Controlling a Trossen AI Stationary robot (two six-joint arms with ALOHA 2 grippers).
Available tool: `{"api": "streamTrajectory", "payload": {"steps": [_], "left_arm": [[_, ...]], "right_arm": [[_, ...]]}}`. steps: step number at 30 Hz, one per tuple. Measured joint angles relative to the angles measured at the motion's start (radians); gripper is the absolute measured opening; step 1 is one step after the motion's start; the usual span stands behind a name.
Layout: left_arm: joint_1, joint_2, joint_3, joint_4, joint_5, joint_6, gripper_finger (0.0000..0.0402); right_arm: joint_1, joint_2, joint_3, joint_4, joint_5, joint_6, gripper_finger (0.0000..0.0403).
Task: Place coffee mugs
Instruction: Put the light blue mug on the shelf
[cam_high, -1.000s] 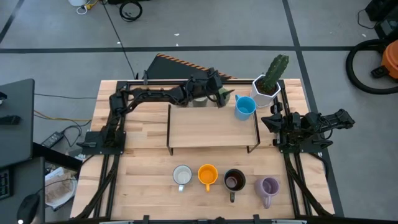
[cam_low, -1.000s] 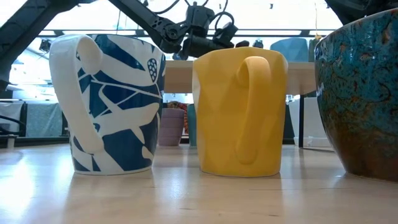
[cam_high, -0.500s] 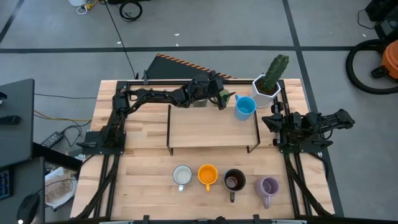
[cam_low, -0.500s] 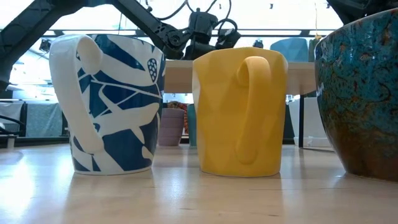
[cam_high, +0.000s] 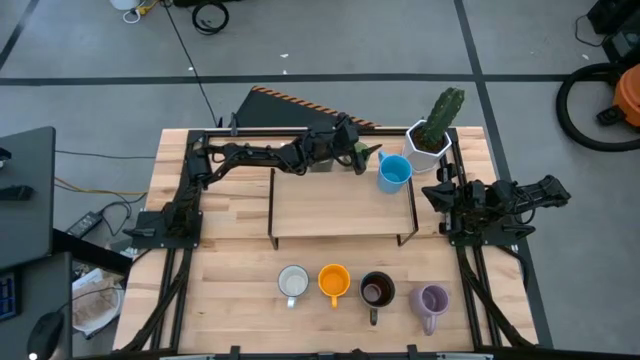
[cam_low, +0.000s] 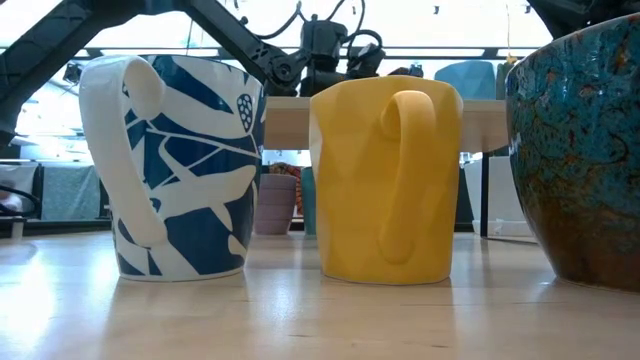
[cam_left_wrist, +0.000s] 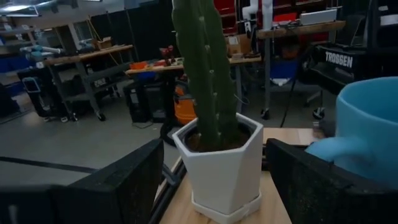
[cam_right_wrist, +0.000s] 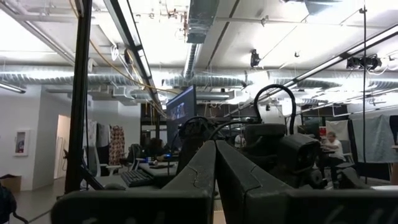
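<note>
A light blue mug (cam_high: 393, 172) stands on the far right corner of the wooden shelf (cam_high: 340, 205), also seen as the blue mug (cam_left_wrist: 370, 134) in the left wrist view. My left gripper (cam_high: 368, 155) hangs level and open just left of it, its fingers (cam_left_wrist: 124, 180) wide apart with nothing between them; the mug's handle (cam_left_wrist: 336, 149) lies beside one finger. Along the near edge stand a white mug (cam_high: 293, 283), an orange mug (cam_high: 333, 282), a dark mug (cam_high: 376, 290) and a lavender mug (cam_high: 432, 300). My right gripper (cam_right_wrist: 216, 155) is shut and folded back at the right edge (cam_high: 440, 195).
A cactus in a white faceted pot (cam_high: 432, 135) stands at the far right corner, straight ahead of my left gripper (cam_left_wrist: 217, 162). Under the shelf a lavender mug (cam_low: 277, 205) shows. The low view is filled by the white-and-blue mug (cam_low: 170, 165), orange mug (cam_low: 385, 180) and dark mug (cam_low: 580, 150).
My left gripper has rolled a little about its own line and stayed open beside the blue mug. The mugs have not moved.
</note>
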Motion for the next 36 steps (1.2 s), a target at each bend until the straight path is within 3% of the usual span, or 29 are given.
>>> {"api": "streamTrajectory", "payload": {"steps": [17, 22, 25, 30, 36], "left_arm": [[-0.023, 0.000, 0.000, 0.002, -0.077, 0.062, 0.0288], [0.011, 0.000, 0.000, -0.070, 0.021, 0.049, 0.0288], [0.030, -0.009, 0.025, -0.209, 0.097, 0.022, 0.0288], [0.058, -0.018, 0.191, -0.632, 0.299, 0.031, 0.0288], [0.026, -0.019, 0.319, -0.934, 0.352, 0.168, 0.0288]], "right_arm": [[0.000, 0.000, 0.000, 0.007, 0.000, -0.015, 0.0018], [0.000, 0.000, 0.000, -0.008, 0.000, -0.010, 0.0018], [0.000, 0.000, 0.000, -0.015, 0.000, -0.001, 0.0018], [0.000, 0.000, 0.000, -0.039, 0.000, 0.030, 0.0018], [0.000, 0.001, 0.023, -0.177, 0.001, 0.088, 0.0018]]}}
